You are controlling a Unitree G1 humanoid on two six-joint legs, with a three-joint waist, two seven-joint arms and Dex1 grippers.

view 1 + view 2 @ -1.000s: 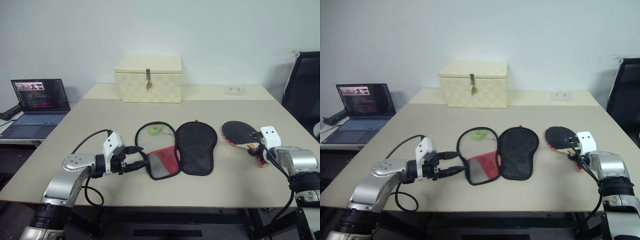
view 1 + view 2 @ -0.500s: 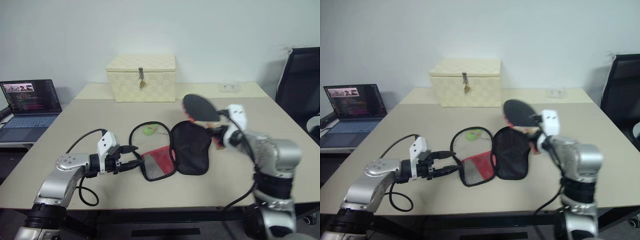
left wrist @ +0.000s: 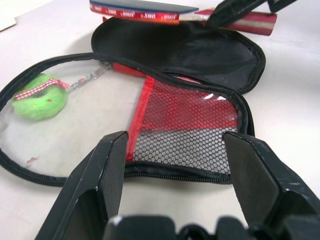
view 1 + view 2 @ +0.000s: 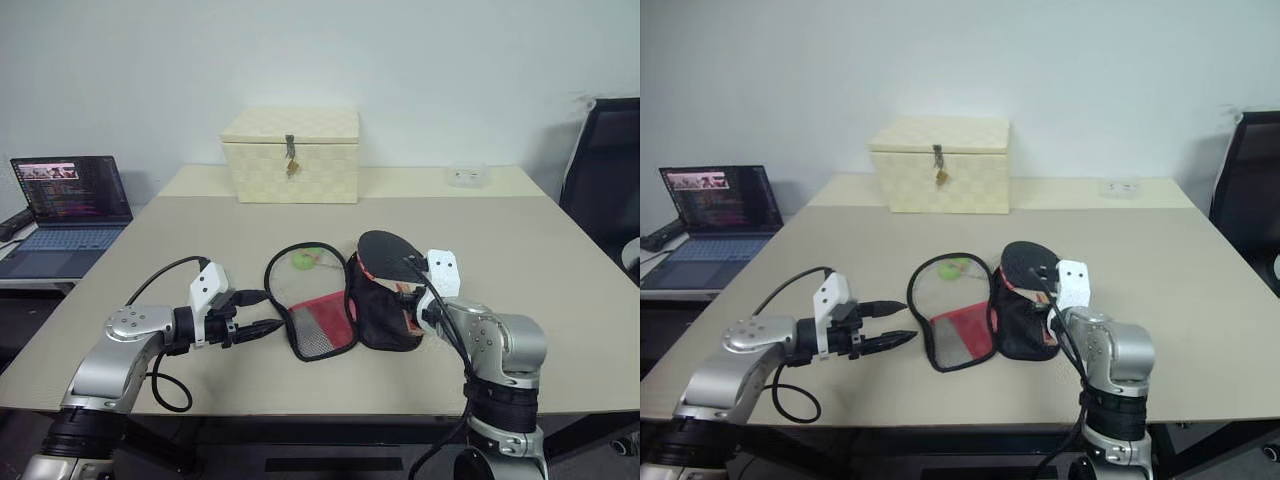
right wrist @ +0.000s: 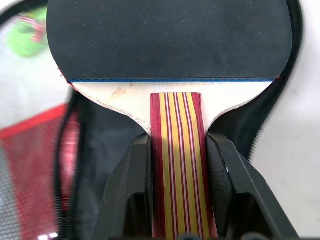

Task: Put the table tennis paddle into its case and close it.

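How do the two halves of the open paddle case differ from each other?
The left half has a clear window and red mesh pocket; the right half is plain black fabric. A green ball shows at the left half; the paddle hangs over the right half. Both share the paddle outline and zip edge.

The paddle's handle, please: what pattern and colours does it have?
The handle has lengthwise stripes of red and wood-tone yellow, clearest in the right wrist view.

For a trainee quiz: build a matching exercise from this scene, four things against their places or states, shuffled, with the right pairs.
Things:
1. table tennis paddle
2. green ball
3. left end effector
4. cream box

States:
A. open, holding nothing
B. at the table's far edge, clasp shut
C. held by its handle over the case
D. lying inside the case's clear half

Pairs: 1-C, 2-D, 3-A, 4-B
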